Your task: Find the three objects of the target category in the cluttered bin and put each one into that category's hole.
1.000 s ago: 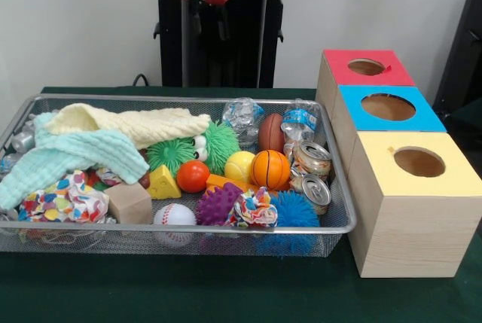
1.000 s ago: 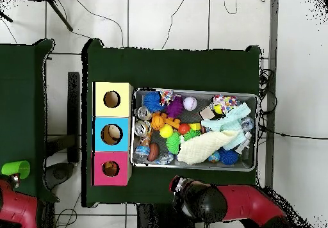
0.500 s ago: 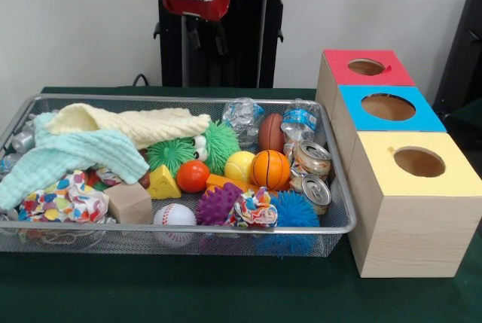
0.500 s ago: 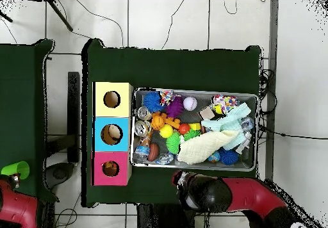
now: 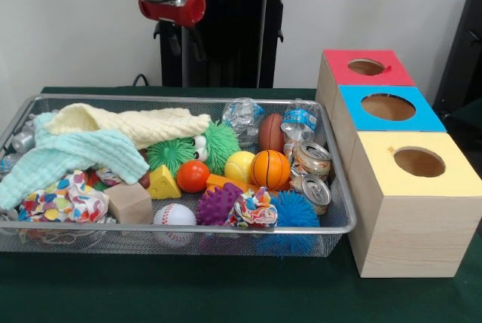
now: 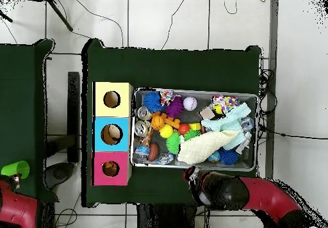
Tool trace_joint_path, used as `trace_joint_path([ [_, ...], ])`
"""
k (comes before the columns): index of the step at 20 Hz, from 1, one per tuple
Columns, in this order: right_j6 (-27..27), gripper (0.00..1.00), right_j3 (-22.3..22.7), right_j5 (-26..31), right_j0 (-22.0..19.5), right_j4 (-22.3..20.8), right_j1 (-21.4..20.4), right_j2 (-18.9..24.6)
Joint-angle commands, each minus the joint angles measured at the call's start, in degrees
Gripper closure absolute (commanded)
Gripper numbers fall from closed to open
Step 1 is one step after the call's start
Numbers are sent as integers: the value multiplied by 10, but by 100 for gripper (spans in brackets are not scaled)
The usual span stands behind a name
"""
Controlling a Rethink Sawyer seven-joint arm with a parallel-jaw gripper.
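Clutter fills the bin (image 5: 343, 227); the end effector (image 5: 181, 44), fingers apart and empty, should drop straight onto an exposed target like the basketball (image 5: 269, 169).

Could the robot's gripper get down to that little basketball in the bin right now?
Probably yes: the basketball lies uncovered on top of the clutter, and the gripper hangs above the bin's far edge with nothing between them.
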Motion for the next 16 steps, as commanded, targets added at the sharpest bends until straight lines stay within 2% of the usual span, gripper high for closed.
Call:
trace_joint_path([
  [1,-125,0,-82,71,-25,-11,27,42],
  [8,-176,0,-125,98,-51,-45,62,48],
  [14,-155,0,-144,100,-37,-66,65,41],
  [16,-152,0,-162,103,-30,-75,82,35],
])
